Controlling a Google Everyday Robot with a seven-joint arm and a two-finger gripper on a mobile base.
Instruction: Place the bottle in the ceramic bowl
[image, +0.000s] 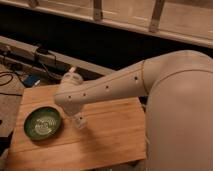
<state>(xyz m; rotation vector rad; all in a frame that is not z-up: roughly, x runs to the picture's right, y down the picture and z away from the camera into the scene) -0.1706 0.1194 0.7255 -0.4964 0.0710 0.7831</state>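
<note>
Wooden tabletop (105, 135) carries the work, lit warm and set against a dark wall, so take your bearings from the gripper (80, 121) outward. You find the gripper at the end of the white arm (107, 90), raised well over the boards and pointing down, with a small pale shape at its tip. That shape may be the bottle, but you cannot confirm it; no bottle shows lying anywhere else on the wood. Whether the gripper is clamped or spread cannot be told from this view.

Just beside the gripper, to its left as you see it, sits the ceramic bowl (43, 123), dark green with a paler centre, resting flat on the wood. A narrow strip of bare board separates the two, so they are not touching. That leftward offset is what your next move likely turns on: a short sideways carry over the rim, then a release above the pale centre. The bottle's long axis cannot be read.

Beyond the gripper, past the far board edge, cables (10, 77) and a power strip (42, 52) run along a ledge, and a railing (125, 12) crosses the top.
</note>
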